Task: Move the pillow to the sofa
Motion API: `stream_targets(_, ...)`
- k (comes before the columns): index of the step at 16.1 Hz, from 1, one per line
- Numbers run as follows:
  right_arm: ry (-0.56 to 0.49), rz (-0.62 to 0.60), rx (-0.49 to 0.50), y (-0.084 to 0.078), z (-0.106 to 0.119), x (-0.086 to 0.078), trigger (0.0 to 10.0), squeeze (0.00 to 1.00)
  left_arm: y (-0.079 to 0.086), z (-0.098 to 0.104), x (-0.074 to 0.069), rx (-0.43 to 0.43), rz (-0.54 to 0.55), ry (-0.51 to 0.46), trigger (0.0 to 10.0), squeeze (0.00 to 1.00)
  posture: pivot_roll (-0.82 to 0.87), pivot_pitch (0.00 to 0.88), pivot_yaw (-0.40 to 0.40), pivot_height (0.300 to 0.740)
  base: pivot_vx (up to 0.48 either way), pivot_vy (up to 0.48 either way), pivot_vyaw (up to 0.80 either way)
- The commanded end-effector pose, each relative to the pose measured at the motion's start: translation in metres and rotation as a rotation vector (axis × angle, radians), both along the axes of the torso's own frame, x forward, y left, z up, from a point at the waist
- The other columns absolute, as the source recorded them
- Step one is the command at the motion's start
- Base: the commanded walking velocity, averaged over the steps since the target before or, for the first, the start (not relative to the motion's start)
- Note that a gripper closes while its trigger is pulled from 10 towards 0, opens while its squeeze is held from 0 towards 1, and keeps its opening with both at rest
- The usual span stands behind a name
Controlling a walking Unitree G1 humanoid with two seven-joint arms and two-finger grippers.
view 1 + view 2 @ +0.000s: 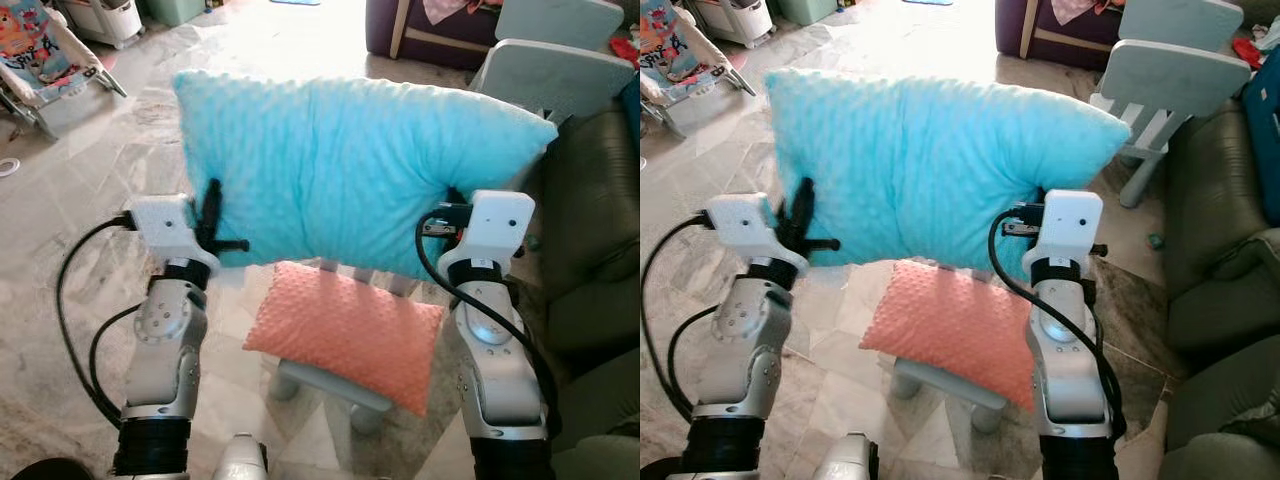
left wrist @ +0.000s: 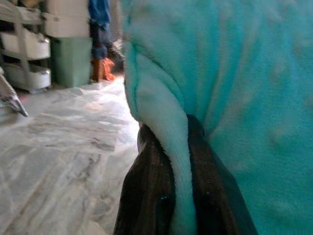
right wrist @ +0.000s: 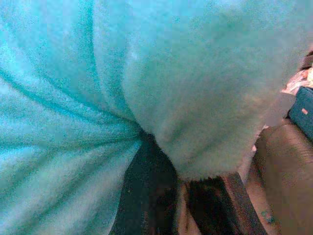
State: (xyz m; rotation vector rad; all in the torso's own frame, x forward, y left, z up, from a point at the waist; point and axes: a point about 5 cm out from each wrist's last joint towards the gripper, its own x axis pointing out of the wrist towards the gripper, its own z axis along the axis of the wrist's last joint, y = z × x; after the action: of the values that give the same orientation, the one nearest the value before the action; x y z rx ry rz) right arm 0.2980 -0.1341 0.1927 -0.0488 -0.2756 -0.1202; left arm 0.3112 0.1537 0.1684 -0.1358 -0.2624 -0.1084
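Note:
A large turquoise pillow point(image 1: 350, 170) hangs in the air in front of me, held between both arms. My left gripper point(image 1: 212, 215) is shut on its lower left edge; a fold of the fabric point(image 2: 171, 147) is pinched between the black fingers point(image 2: 151, 191). At the pillow's lower right corner my right gripper point(image 1: 452, 215) is shut on bunched fabric point(image 3: 161, 147). The dark green sofa point(image 1: 600, 220) stands to my right, beyond the right arm.
Below the pillow an orange cushion point(image 1: 350, 330) lies on a small grey stool point(image 1: 330, 390). Two pale blue child chairs point(image 1: 545, 75) stand at the back right near the sofa. A baby bouncer point(image 1: 45, 60) sits at the back left on the marble floor point(image 1: 90, 200).

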Motion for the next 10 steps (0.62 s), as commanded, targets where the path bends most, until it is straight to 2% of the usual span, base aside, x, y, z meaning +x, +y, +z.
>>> stream_targets(1, -0.038, -0.015, -0.008, -0.003, 0.005, -0.005, 0.0, 0.0, -0.002, -0.012, -0.003, 0.008, -0.016, 0.061, 0.4, 0.0, -0.02, 0.138, -0.016, 0.74, 0.0, 0.0, 0.0)
stream_targets(2, -0.023, -0.013, 0.005, -0.003, 0.003, -0.006, 0.0, 0.0, -0.004, -0.016, -0.005, -0.003, -0.031, 0.087, 1.7, 0.0, -0.02, 0.139, -0.016, 0.74, 0.0, 0.0, 0.0)
stream_targets(3, 0.003, -0.019, 0.035, -0.005, -0.001, -0.006, 1.5, 0.0, -0.005, -0.017, -0.007, -0.007, -0.041, 0.092, 1.8, 0.0, -0.02, 0.14, -0.016, 0.74, 0.0, 0.0, 0.0)
stream_targets(4, 0.022, -0.026, 0.058, -0.007, -0.004, -0.005, 2.2, 0.0, -0.005, -0.018, -0.008, -0.007, -0.043, 0.098, 1.9, 0.0, -0.02, 0.142, -0.017, 0.74, 0.0, 0.0, 0.0)
stream_targets(5, 0.036, -0.034, 0.075, -0.009, -0.006, -0.005, 3.8, 0.0, -0.003, -0.019, -0.007, -0.014, -0.026, 0.104, 2.7, 0.0, -0.02, 0.143, -0.017, 0.74, 0.0, 0.0, 0.0)
stream_targets(6, 0.046, -0.031, 0.077, -0.009, -0.007, -0.005, 5.5, 0.0, -0.002, -0.018, -0.007, -0.017, -0.017, 0.104, 2.8, 0.0, -0.02, 0.145, -0.018, 0.74, 0.0, 0.0, 0.0)
stream_targets(7, 0.089, -0.002, 0.09, -0.008, -0.012, -0.003, 10.0, 0.0, 0.0, -0.019, -0.006, -0.01, 0.005, 0.123, 4.9, 0.0, -0.02, 0.146, -0.019, 0.74, 0.0, 0.0, 0.0)
stream_targets(8, 0.099, 0.007, 0.105, -0.008, -0.013, -0.002, 10.0, 0.0, 0.001, -0.022, -0.006, -0.002, 0.021, 0.153, 10.0, 0.0, -0.02, 0.15, -0.02, 0.74, 0.0, 0.0, 0.0)
stream_targets(10, 0.099, 0.018, 0.118, -0.008, -0.012, -0.002, 10.0, 0.0, 0.003, -0.023, -0.006, -0.02, 0.037, 0.163, 10.0, 0.0, -0.02, 0.152, -0.021, 0.74, 0.0, 0.0, 0.0)
